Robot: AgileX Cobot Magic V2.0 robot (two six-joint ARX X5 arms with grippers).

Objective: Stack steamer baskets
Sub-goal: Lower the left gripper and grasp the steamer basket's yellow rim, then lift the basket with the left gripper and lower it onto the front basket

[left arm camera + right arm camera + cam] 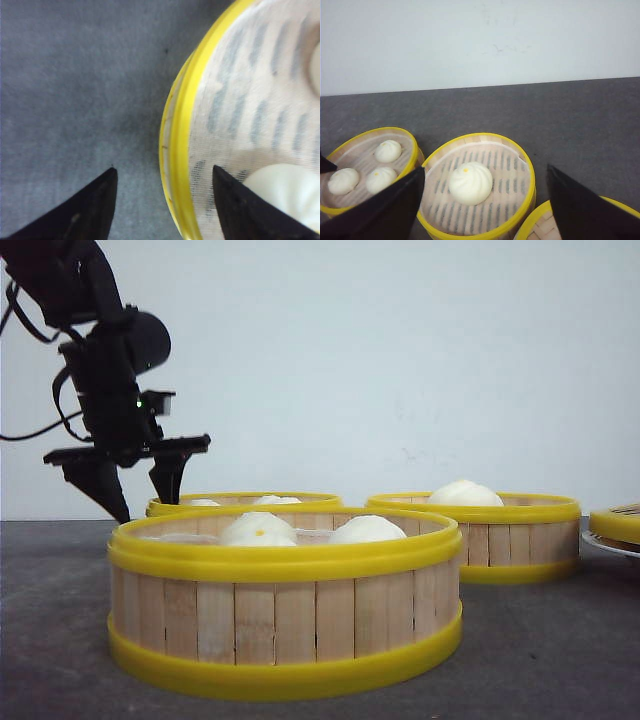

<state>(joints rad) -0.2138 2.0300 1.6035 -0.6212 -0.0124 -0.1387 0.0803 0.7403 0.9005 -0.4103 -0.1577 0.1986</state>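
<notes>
Left wrist view: left claw [162, 200] is spreading wide, one finger on each side of the round yellow-rimmed wooden steamer basket [180, 140] wall, likely for grabbing.
Right claw [482, 200]: hanging spread, pinching nothing, above the one-bun basket [479, 184].

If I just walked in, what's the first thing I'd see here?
Right up front sits a big round steamer basket of pale wooden slats with glossy yellow rims, holding white steamed buns. Two more like it stand behind, one at the left, one at the right with a single bun. Above the left rear basket hangs the black left gripper, its fingers open, astride the yellow rim in the wrist view.
</notes>
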